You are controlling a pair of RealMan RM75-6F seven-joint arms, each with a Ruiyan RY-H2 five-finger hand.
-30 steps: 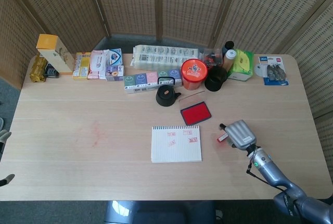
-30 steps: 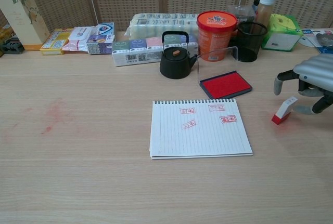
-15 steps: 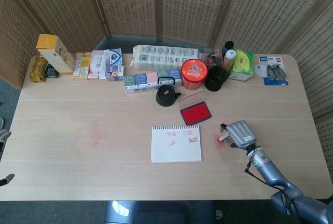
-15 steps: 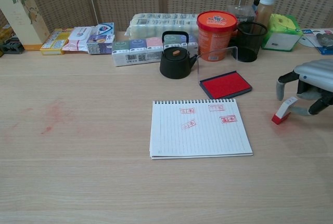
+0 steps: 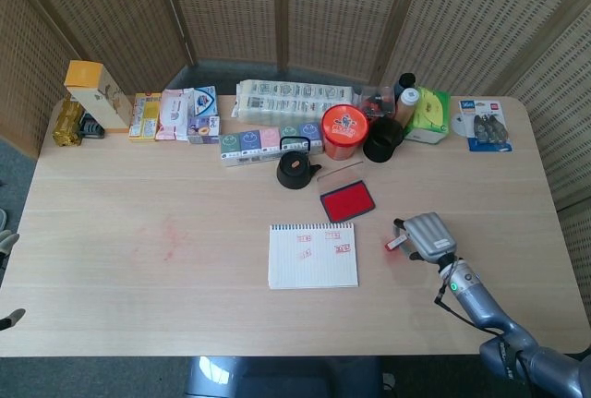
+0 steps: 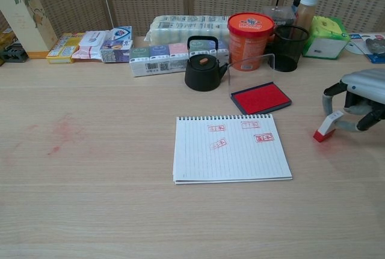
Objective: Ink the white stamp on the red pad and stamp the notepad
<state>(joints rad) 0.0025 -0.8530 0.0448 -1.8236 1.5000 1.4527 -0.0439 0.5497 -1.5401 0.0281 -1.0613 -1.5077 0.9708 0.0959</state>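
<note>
From my remote station I saw the right hand (image 6: 358,100) near the table's (image 5: 138,259) right edge, its fingers (image 6: 328,100) curled down around the white stamp (image 6: 326,125). The stamp stood tilted, its red base on the wood and its white upper end touching the fingers — I could not tell whether the hand actually gripped it or only rested against it. In the head view the same right hand (image 5: 425,236) covered only a small part of the stamp (image 5: 395,243), and the arm ran back toward the table's front right corner. The notepad (image 6: 230,148) lay flat near the middle of the table toward its front edge, spiral binding facing the back, with several red imprints on its upper right part. The red pad (image 6: 261,98) lay open just behind the notepad's right back corner, its clear lid standing up at the back. The stamp was well apart from both, to their right. Behind the red pad stood a black teapot (image 6: 203,65), an orange tub (image 6: 249,32) and a black mesh cup (image 6: 290,48) — all along the back of the table. Only the fingertips of the left hand were visible, at the left edge of the head view.
</note>
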